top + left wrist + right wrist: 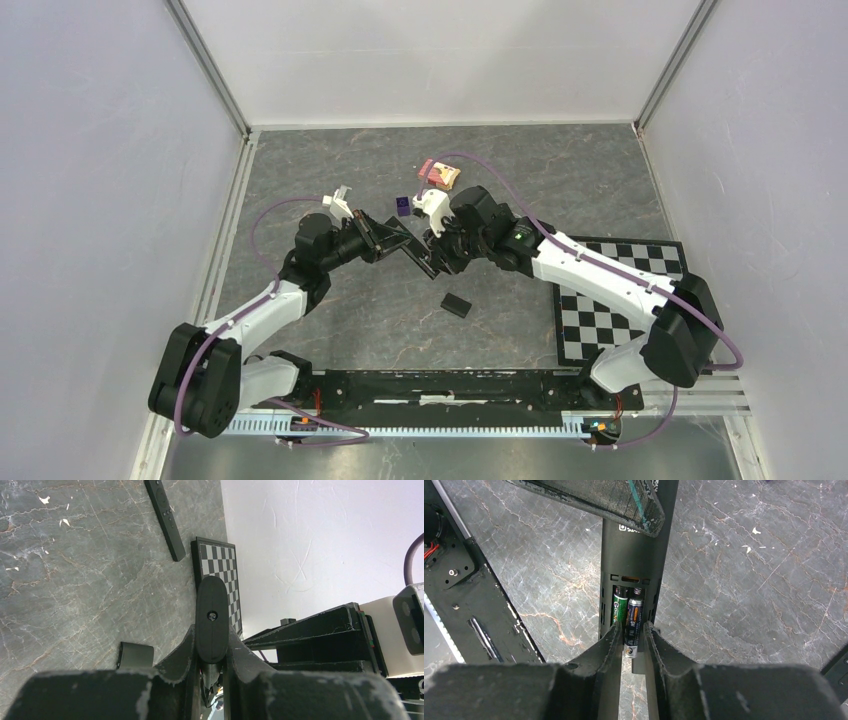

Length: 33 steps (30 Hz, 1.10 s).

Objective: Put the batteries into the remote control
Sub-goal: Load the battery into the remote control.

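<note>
The remote control (410, 246) is a slim black bar held off the table, with my left gripper (385, 237) shut on one end (211, 615). In the right wrist view its back (634, 555) faces me with the battery bay uncovered. The green battery (618, 609) lies in the left slot. Beside it the dark blue battery (634, 625) has its lower end sticking out past the bay's edge. My right gripper (633, 631) straddles that end, jaws a little apart, with a thin gap on the right side. The left gripper's finger (624, 500) crosses the remote's far end.
A small black cover piece (457, 305) lies on the table below the grippers. A purple cube (402, 207) and a red-and-white box (440, 175) sit behind them. A checkerboard (620, 300) lies at right, with another black bar with buttons (165, 517) near it.
</note>
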Available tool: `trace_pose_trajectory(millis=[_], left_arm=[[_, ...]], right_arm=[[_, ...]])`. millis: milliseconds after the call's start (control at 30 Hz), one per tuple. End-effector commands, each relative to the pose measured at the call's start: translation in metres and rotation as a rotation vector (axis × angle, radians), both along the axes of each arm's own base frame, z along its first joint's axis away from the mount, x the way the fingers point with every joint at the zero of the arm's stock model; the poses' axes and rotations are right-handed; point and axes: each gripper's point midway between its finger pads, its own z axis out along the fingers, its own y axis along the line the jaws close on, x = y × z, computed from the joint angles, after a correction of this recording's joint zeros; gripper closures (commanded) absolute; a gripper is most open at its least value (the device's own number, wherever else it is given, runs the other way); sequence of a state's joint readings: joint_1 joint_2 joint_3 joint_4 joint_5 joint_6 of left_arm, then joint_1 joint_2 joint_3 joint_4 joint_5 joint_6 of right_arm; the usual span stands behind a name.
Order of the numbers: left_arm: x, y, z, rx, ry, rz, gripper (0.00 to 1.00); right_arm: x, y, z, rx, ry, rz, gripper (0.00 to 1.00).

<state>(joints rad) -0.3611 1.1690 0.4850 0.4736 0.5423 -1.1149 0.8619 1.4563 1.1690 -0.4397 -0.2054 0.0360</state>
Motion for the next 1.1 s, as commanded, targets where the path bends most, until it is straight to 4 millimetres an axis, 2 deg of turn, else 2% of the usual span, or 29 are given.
trace_pose_trajectory(millis=[0, 200, 267, 333, 600, 733, 900, 1067], left_arm=[[0.006, -0.006, 0.041, -0.089, -0.089, -0.015, 0.98], [0.005, -0.005, 0.041, -0.091, -0.086, -0.013, 0.98], [0.005, -0.004, 0.042, -0.094, -0.091, -0.012, 0.98], [0.006, -0.004, 0.042, -0.093, -0.096, -0.012, 0.98], [0.005, -0.005, 0.050, -0.146, -0.100, -0.025, 0.98], [0.006, -0.001, 0.056, -0.199, -0.071, -0.011, 0.98], [0.012, 0.008, 0.066, -0.279, -0.020, 0.054, 0.98], [0.016, 0.014, 0.083, -0.372, 0.006, 0.085, 0.98]], right_arm=[[-0.008, 0.011, 0.013, 0.049, 0.018, 0.045, 0.73], [-0.002, 0.009, 0.029, 0.090, -0.003, -0.003, 0.67], [0.000, 0.010, 0.040, 0.121, -0.008, -0.027, 0.60], [0.006, 0.010, 0.053, 0.154, -0.025, -0.065, 0.46], [0.023, 0.005, 0.090, 0.304, -0.079, -0.229, 0.22], [0.029, -0.007, 0.106, 0.508, -0.050, -0.374, 0.15], [0.022, -0.020, 0.137, 0.935, 0.050, -0.489, 0.11], [0.023, -0.033, 0.139, 1.028, 0.079, -0.566, 0.06]])
